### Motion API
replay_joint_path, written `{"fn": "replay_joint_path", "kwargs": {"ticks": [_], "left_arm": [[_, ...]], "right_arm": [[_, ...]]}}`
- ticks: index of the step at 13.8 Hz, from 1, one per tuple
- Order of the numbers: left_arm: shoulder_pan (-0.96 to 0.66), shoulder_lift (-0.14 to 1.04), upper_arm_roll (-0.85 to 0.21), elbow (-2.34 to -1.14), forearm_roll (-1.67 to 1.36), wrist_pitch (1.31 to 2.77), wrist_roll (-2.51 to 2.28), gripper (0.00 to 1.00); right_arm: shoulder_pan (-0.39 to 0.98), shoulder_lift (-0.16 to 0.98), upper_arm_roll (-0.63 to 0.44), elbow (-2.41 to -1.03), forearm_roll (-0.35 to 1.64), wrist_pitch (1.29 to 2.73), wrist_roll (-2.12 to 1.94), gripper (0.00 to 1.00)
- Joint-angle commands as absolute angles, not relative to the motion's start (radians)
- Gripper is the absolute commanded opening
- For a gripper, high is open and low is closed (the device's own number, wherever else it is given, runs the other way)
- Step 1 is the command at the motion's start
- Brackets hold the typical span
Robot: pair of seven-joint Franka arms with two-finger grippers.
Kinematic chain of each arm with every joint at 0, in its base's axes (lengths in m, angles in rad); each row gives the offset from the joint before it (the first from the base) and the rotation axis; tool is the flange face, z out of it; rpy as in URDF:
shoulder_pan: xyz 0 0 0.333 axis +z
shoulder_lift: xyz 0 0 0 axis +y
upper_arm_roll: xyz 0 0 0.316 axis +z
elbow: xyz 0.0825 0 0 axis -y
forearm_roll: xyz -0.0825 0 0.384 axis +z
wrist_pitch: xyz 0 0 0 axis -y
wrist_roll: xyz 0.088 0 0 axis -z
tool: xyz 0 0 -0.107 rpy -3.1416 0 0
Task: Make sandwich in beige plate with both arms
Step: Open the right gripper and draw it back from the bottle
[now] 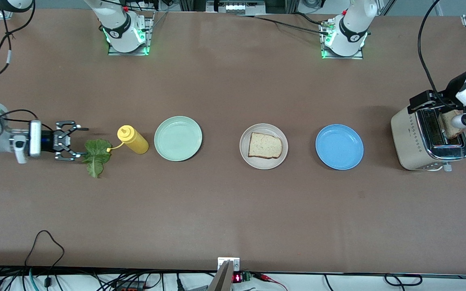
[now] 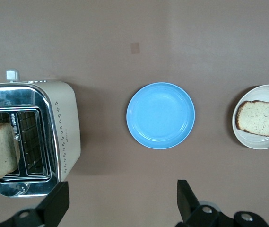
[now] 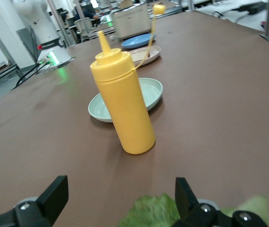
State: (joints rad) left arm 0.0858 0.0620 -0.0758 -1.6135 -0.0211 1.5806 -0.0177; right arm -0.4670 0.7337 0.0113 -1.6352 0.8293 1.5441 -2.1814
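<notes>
One bread slice (image 1: 265, 145) is seen lying flat on the beige plate (image 1: 247, 155), which stands on the bench (image 1: 233, 210) between the mint-green plate (image 1: 178, 138) and the blue plate (image 1: 339, 146). No gripper is found near this plate. A second bread slice (image 2: 1, 150) is seen standing in a slot of the toaster (image 1: 408, 141) at the left arm's end of the bench. The left gripper (image 2: 122, 201) is held over the toaster, its jaws spread wide and nothing gripped between them. The lettuce leaf (image 1: 96, 155) is found lying on the bench at the right arm's end, just beside the yellow squeeze bottle (image 1: 133, 139). The right gripper (image 1: 80, 141) is held low at the leaf's edge, its jaws parted and empty, one tip close to the leaf; whether it is touched cannot be told.
</notes>
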Motion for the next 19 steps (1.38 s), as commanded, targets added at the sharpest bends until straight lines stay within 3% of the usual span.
{"fn": "replay_joint_path", "kwargs": {"ticks": [1,5,9,14,16,19], "left_arm": [[0.086,0.054,-0.094,-1.608,-0.002,1.588,-0.017,1.00],[0.106,0.048,-0.080,-1.604,-0.008,1.586,-0.020,1.00],[0.138,0.017,-0.091,-1.603,-0.037,1.572,-0.018,1.00],[0.147,0.003,-0.089,-1.569,-0.052,1.489,-0.020,1.00],[0.158,-0.005,-0.071,-1.456,-0.043,1.436,-0.005,1.00],[0.146,0.067,-0.095,-1.442,-0.055,1.431,-0.006,1.00]], "right_arm": [[-0.459,0.695,0.023,-1.576,0.776,1.531,-1.978,1.00],[-0.407,0.575,0.023,-1.534,0.652,1.549,-1.656,1.00],[-0.322,0.531,0.025,-1.441,0.516,1.561,-1.266,1.00],[-0.215,0.489,0.028,-1.457,0.295,1.710,-0.682,1.00],[-0.160,0.489,0.029,-1.473,0.200,1.749,-0.444,1.00],[-0.083,0.489,0.035,-1.548,0.027,1.830,-0.153,1.00]]}}
